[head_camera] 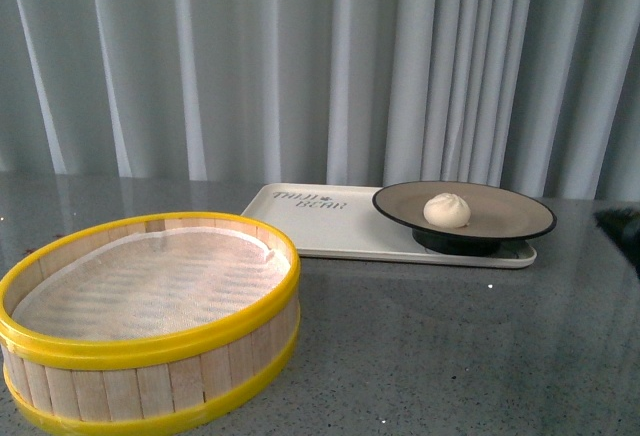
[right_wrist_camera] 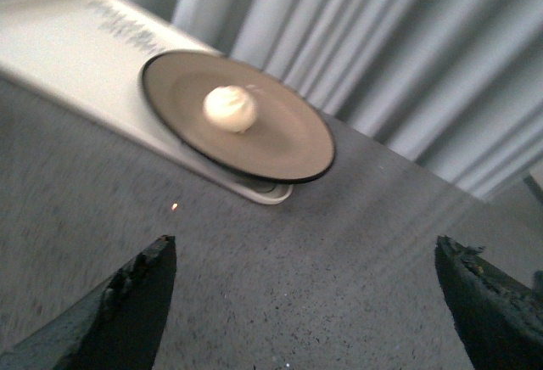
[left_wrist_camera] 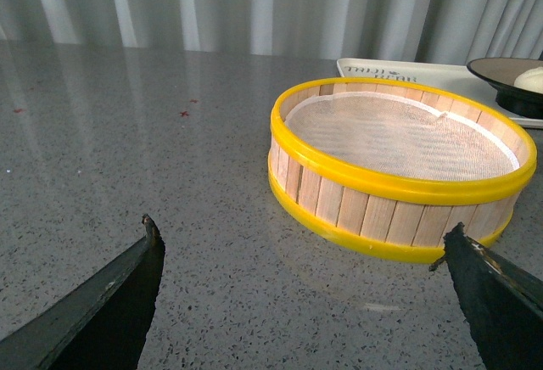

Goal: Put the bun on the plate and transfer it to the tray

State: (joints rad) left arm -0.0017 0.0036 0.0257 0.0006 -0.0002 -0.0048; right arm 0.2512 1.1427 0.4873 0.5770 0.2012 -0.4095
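Nearest you, front left on the grey speckled table (head_camera: 450, 346): one round wooden steamer basket (head_camera: 150, 321) with yellow rims top and bottom, lined with white mesh cloth, nothing in it. Your left gripper (left_wrist_camera: 301, 298) hovers over bare table just short of that basket — both dark fingers spread wide, holding nothing. Your right gripper (right_wrist_camera: 301, 302) likewise hangs above bare table, fingers wide apart and empty, with the plate ahead of it; its picture is somewhat blurred. Further back, right of centre: one cream-white tray (head_camera: 330, 221), lying flat, dark lettering on its left part. On the tray's right end sits the plate (head_camera: 520, 218) — beige inside, black rim, dark foot — its edge overhanging the tray's right end. On the plate, near its middle: the bun (head_camera: 447, 210), pale, domed, upright, touched by neither gripper. Behind everything: a pale grey pleated curtain (head_camera: 300, 66) across the full width.
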